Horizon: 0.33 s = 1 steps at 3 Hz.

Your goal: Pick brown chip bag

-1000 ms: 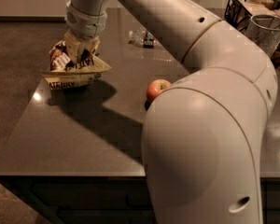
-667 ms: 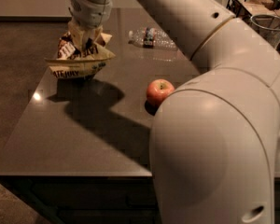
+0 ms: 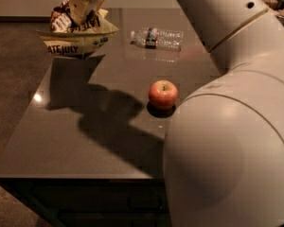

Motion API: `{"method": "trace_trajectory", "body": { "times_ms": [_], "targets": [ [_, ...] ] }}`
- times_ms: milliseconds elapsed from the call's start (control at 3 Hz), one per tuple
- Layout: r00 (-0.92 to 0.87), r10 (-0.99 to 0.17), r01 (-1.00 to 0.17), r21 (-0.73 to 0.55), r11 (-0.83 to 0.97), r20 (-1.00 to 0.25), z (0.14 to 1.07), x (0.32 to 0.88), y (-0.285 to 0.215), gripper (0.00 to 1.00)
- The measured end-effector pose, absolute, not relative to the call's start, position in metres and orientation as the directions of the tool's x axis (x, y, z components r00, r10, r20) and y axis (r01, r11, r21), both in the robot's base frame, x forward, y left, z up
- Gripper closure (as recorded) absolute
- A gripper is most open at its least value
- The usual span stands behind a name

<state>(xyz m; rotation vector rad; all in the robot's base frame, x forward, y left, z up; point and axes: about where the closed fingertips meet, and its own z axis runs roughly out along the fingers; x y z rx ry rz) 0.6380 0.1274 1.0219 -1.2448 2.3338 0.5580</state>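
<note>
The brown chip bag hangs in the air at the upper left of the camera view, above the table's far left corner. It shows a dark brown middle and a cream end with dark block lettering. My gripper comes down from the top edge and is shut on the bag's crumpled middle, so the bag folds around the fingers. The bag casts a large shadow on the table below it.
A red apple sits mid-table beside my arm's white body, which fills the right side. A clear plastic bottle lies on its side at the back. The dark table ends at a front edge and left edge.
The gripper has lifted the chip bag off the table and carried it higher in view. The arm has moved in view, so more of the bottle shows.
</note>
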Motion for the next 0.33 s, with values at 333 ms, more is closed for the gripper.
{"method": "trace_trajectory", "body": {
  "times_ms": [333],
  "targets": [
    [-0.499,-0.669,-0.846,0.143,0.513,-0.551,1.0222,0.6389,0.129,1.0]
  ]
}}
